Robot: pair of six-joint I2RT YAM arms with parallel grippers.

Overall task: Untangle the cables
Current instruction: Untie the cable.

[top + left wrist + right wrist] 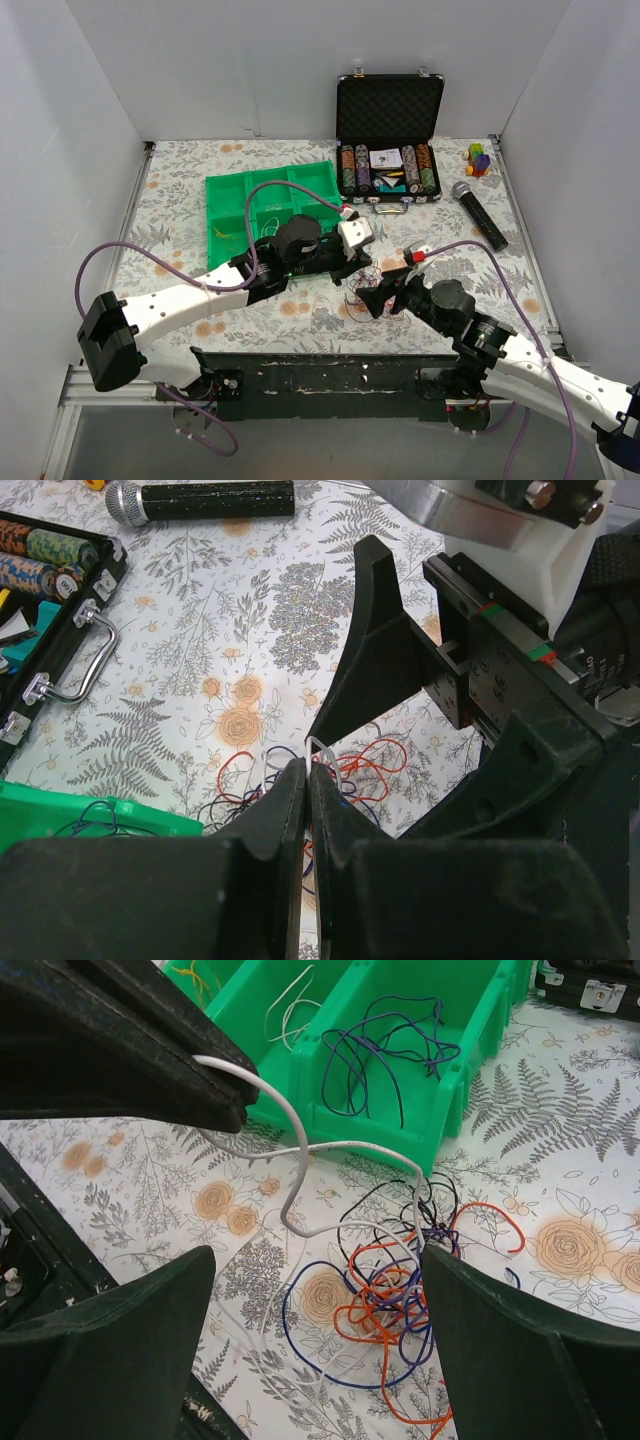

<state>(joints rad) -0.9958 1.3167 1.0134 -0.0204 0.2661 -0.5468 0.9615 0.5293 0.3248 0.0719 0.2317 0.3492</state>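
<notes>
Mid-extraction, seemingly: pinches white cable tight in left gripper, holds right gripper wide over tangle at lower centre; next calls for lifting clear.

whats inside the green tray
Blue cables in one compartment of the green tray, white cables in the next. A third holds a yellow cable.

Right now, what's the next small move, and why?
Probably draw the left gripper slowly toward the tray: its jaws are shut on the white wire, whose far end runs into the tangle under the right gripper, jaws open.
</notes>
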